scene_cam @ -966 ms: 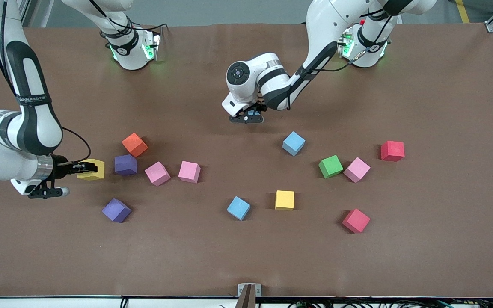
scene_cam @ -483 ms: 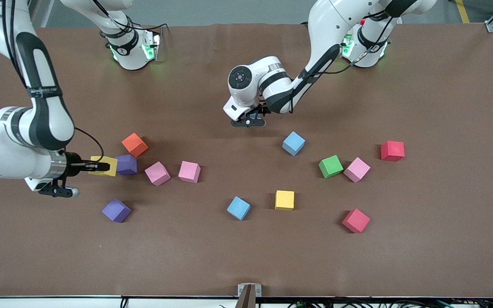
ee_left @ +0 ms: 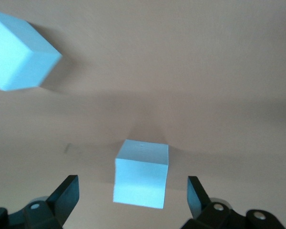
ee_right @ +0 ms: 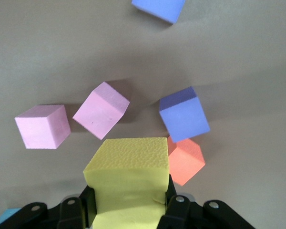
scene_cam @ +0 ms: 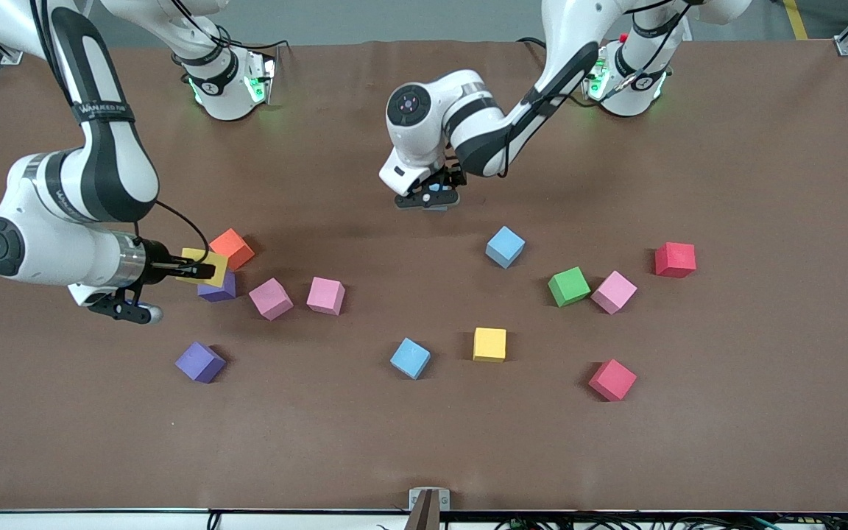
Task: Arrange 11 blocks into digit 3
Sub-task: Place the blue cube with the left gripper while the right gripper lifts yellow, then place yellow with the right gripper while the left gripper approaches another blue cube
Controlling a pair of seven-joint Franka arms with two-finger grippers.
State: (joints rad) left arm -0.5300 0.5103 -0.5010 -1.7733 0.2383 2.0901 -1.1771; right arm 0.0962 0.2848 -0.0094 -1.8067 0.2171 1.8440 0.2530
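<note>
The table [scene_cam: 762, 456] has a wide bare strip along its edge nearest the front camera, and more bare surface toward the left arm's end, past the red block [scene_cam: 675, 259]; the blocks lie scattered in a loose band across the middle, none of them joined into a digit yet. The right gripper [scene_cam: 207, 271] is clenched on a yellow block [scene_cam: 199, 266] (its foam fills the space between the fingers in the right wrist view [ee_right: 128, 186]) and carries it above a tight cluster: it hangs over the purple block [scene_cam: 218, 288], with the orange block [scene_cam: 232, 248] just beside. Two pink blocks [scene_cam: 270, 298] [scene_cam: 325, 295] sit near that cluster toward the table's middle, so room there is scant. A second purple block [scene_cam: 200, 361] lies alone, nearer the front camera. The left gripper [scene_cam: 428, 200] stands released, fingers [ee_left: 64, 200] spread wide, with a light blue block [ee_left: 141, 172] resting on the table between them and touching neither; around it the surface is bare, another blue block [scene_cam: 505, 246] being well apart. Nearer the camera lie a third blue block [scene_cam: 410, 358] and a second yellow one [scene_cam: 489, 344]. Green [scene_cam: 568, 285] and pink [scene_cam: 613, 291] blocks sit just beside each other, and a crimson block [scene_cam: 612, 379] lies nearer the camera than those.
</note>
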